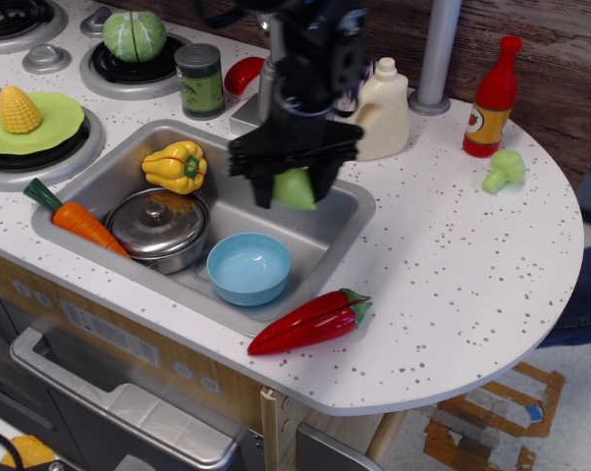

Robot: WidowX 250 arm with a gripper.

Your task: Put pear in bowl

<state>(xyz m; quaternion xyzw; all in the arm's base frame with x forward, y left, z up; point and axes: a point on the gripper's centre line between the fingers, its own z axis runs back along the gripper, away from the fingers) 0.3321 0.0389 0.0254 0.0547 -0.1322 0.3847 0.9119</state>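
My black gripper point(295, 184) hangs over the sink, shut on the pale yellow-green pear point(295, 189), which shows between the two fingers. The pear is held in the air above the sink floor, up and to the right of the light-blue bowl point(248, 267). The bowl sits empty in the front right part of the sink point(345, 231), next to the steel pot.
In the sink are a steel pot with lid point(159, 228), a yellow pepper point(177, 166) and a carrot point(75, 218). A red chili point(310, 320) lies on the counter in front. A white jug point(382, 110), can point(198, 80), red bottle point(488, 99), broccoli point(504, 170), cabbage point(134, 35) and corn point(18, 108) stand around.
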